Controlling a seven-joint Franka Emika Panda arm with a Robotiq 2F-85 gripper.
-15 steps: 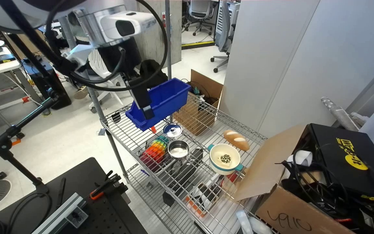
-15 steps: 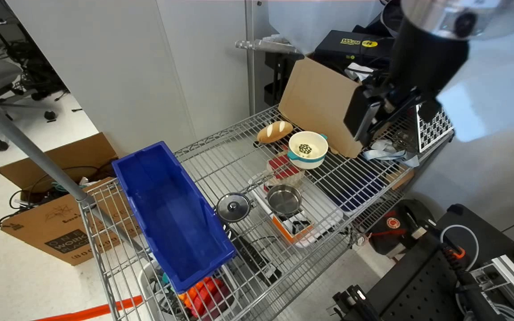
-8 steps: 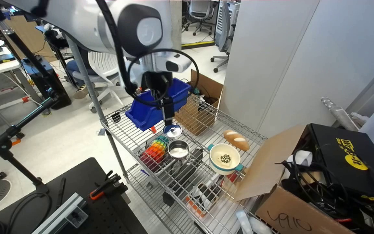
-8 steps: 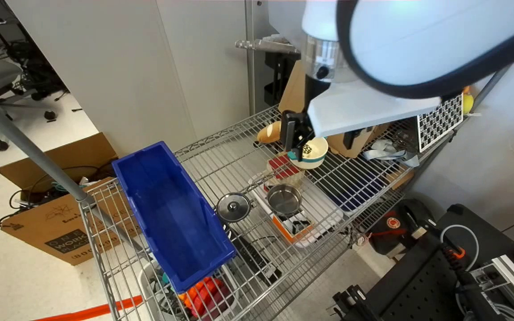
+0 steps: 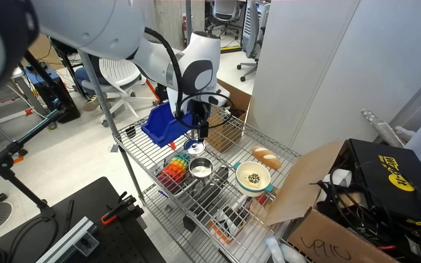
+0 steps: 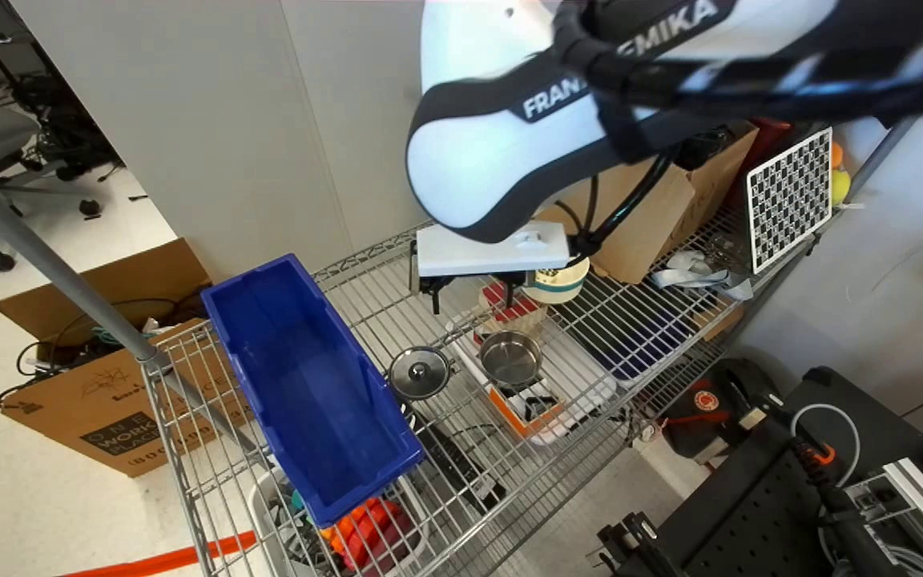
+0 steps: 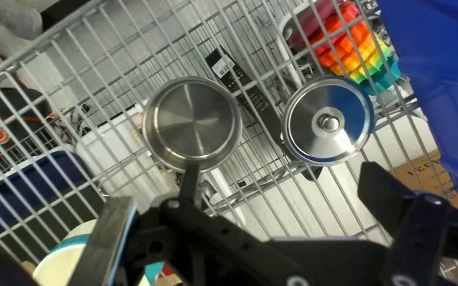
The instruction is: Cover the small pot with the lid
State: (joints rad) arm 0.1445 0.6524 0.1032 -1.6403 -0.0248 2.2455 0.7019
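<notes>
Near the lid (image 7: 327,133), the gripper (image 7: 282,174) has now arrived, its fingers spread wide and holding nothing. This is judged to be the approach, with a grasp of the knob (image 7: 329,123) to follow. The pot (image 7: 193,121) stands just beside the lid, uncovered. Difference from one second ago: the gripper was then well apart from the lid. Lid, pot and bin (image 7: 439,79), the last on the lid's side away from the pot, are unmoved.
</notes>
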